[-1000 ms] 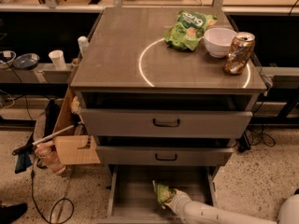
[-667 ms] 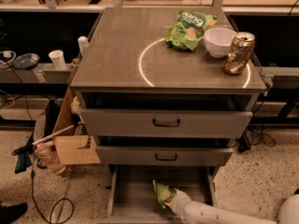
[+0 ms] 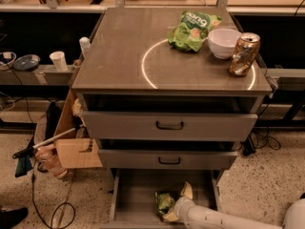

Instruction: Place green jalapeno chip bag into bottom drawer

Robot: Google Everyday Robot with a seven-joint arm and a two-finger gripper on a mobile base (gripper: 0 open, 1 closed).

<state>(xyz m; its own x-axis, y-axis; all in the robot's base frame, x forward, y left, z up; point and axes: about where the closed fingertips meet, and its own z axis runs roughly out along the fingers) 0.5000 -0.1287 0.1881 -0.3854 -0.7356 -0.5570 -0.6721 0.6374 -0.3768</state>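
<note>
The olive-green jalapeno chip bag (image 3: 164,202) lies crumpled on the floor of the bottom drawer (image 3: 138,191), which is pulled out under the two wider drawers. My gripper (image 3: 177,204) is down inside that drawer at the end of the white arm, which comes in from the lower right. It sits right against the bag's right side. Its two pale fingers (image 3: 187,190) stand spread apart, one above and one below the bag's right edge, and are not closed on it.
On the cabinet top are a brighter green chip bag (image 3: 193,29), a white bowl (image 3: 224,42) and a dented can (image 3: 244,54). The top drawer (image 3: 169,126) and middle drawer (image 3: 167,160) stick out slightly. A cardboard box (image 3: 71,147) and cables lie on the floor to the left.
The bag now lies slightly lower and further left on the drawer floor, and the fingers show spread beside it. The arm has barely moved.
</note>
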